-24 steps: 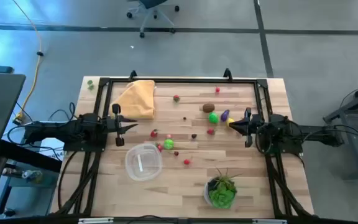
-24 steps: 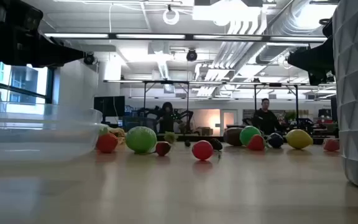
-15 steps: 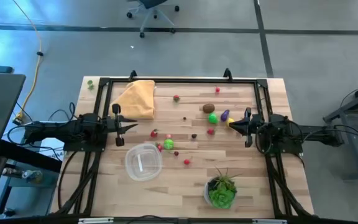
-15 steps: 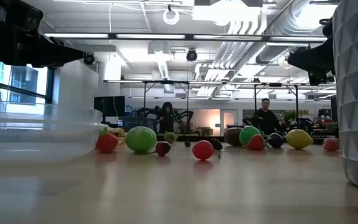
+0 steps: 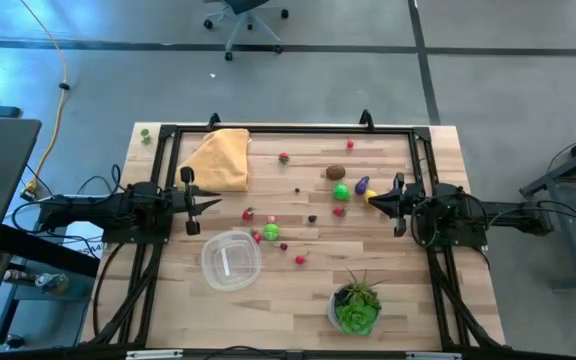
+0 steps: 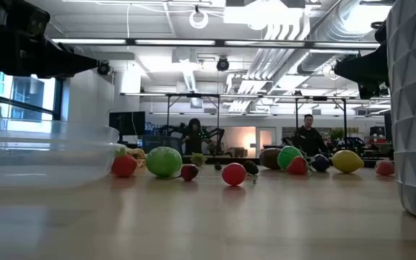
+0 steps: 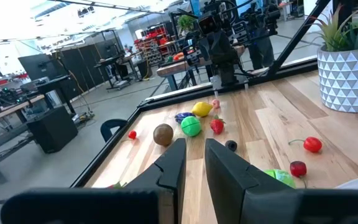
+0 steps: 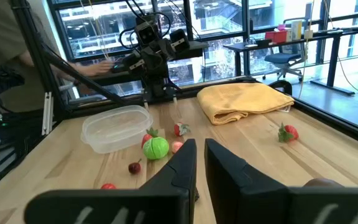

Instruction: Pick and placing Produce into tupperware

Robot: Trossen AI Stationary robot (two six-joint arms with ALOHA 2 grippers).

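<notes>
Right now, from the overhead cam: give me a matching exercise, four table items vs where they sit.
Items:
1. yellow cloth
2. tupperware
3. potted plant
4. brown produce piece

Places:
A. near edge, on the right arm's side
B. far corner, on the left arm's side
C. far half, toward the right hand
D. near half, left of centre, empty

Pairs: 1-B, 2-D, 3-A, 4-C

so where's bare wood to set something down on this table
Free patches: the near strip between the tupperware and the potted plant, and the far middle between the yellow cloth and the brown produce. Crowded: the cluster beside the right claw, and the scattered pieces by the tupperware's rim.
</notes>
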